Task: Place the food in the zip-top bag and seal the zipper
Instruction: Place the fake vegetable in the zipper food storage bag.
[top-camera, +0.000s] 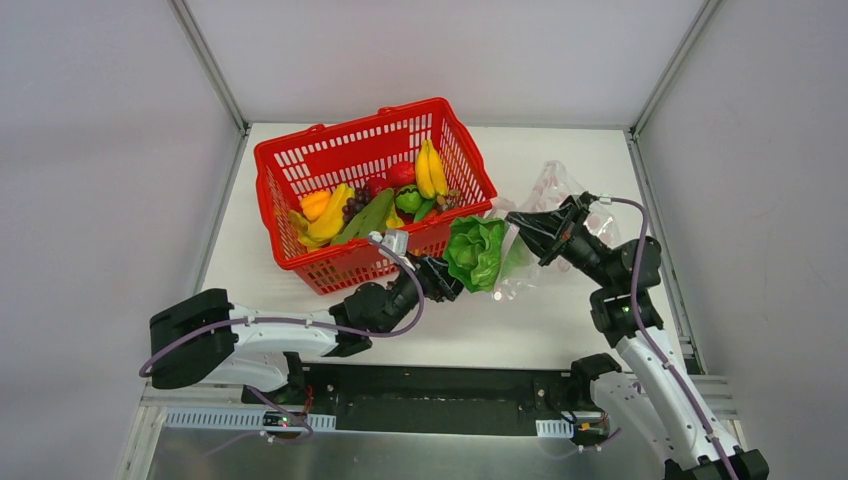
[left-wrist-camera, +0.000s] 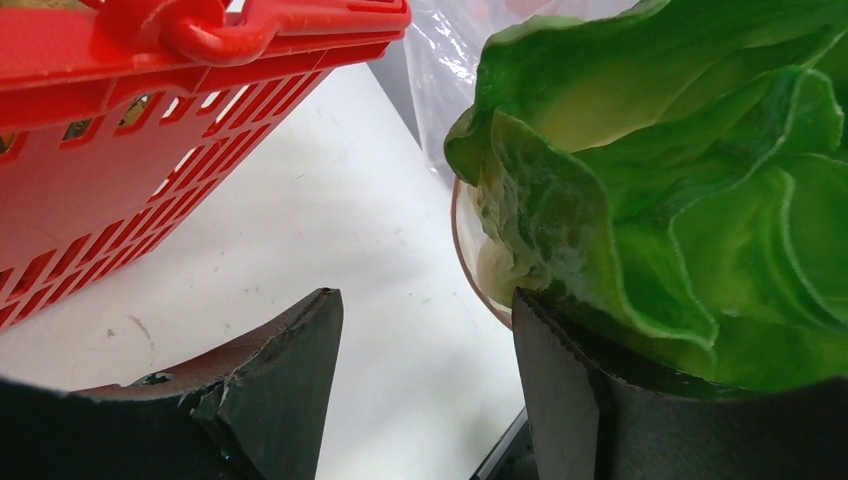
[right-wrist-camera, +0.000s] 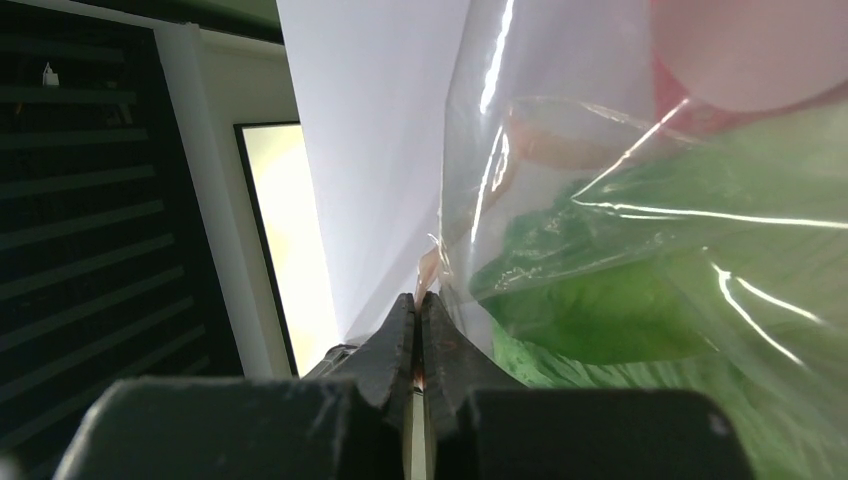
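Note:
The green lettuce (top-camera: 475, 250) lies half in the mouth of the clear zip-top bag (top-camera: 570, 200), right of the basket. My left gripper (top-camera: 452, 283) is open just left of the lettuce; in the left wrist view (left-wrist-camera: 425, 295) nothing is between its fingers, and the lettuce (left-wrist-camera: 680, 180) rests over the right finger, inside the pink zipper rim (left-wrist-camera: 462, 255). My right gripper (top-camera: 515, 218) is shut on the bag's pink zipper strip (right-wrist-camera: 425, 275) and holds the mouth up. The lettuce (right-wrist-camera: 620, 300) shows through the plastic. Bananas (top-camera: 430, 168), a red apple (top-camera: 400, 172) and grapes (top-camera: 355, 200) lie in the basket.
The red mesh basket (top-camera: 350, 125) stands at the back middle of the white table, close left of the lettuce; its wall fills the left of the left wrist view (left-wrist-camera: 120, 150). Grey walls enclose the table on three sides.

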